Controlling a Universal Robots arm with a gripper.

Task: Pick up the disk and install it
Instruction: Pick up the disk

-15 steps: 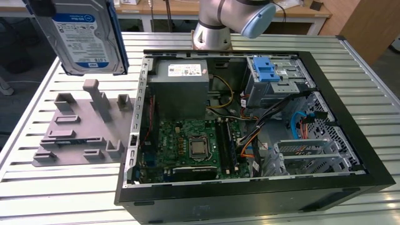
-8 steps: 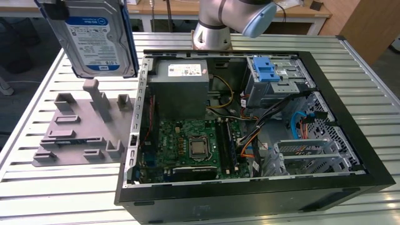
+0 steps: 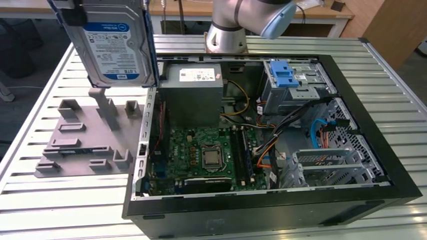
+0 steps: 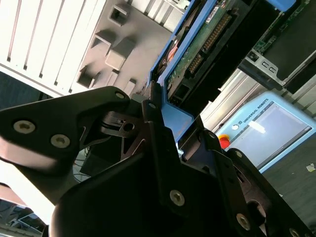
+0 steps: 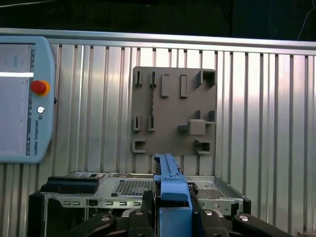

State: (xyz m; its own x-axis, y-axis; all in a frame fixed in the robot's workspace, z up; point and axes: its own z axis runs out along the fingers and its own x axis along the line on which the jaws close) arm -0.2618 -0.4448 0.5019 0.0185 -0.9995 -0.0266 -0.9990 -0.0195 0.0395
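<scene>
The disk [image 3: 115, 46], a silver-grey drive with a blue-and-white label in a blue carrier bracket, hangs upright in the air at the exterior view's upper left. It is above the grey fixture plate [image 3: 87, 145] and just outside the open computer case [image 3: 267, 125]. My gripper [image 4: 173, 116] is shut on the disk's blue bracket edge, with a black finger [image 4: 153, 123] on either side. In the first wrist view the gripper [image 5: 172, 210] clamps the narrow blue edge of the disk [image 5: 168, 177], seen end-on above the fixture plate [image 5: 173, 111].
Inside the case are a grey power supply [image 3: 192, 92], a motherboard [image 3: 207, 155], a drive cage with a blue latch [image 3: 288, 75] and a silver cage [image 3: 330, 167]. The arm's base [image 3: 227, 35] stands behind the case. A teach pendant [image 5: 19, 98] lies on the slatted table [image 5: 266, 123].
</scene>
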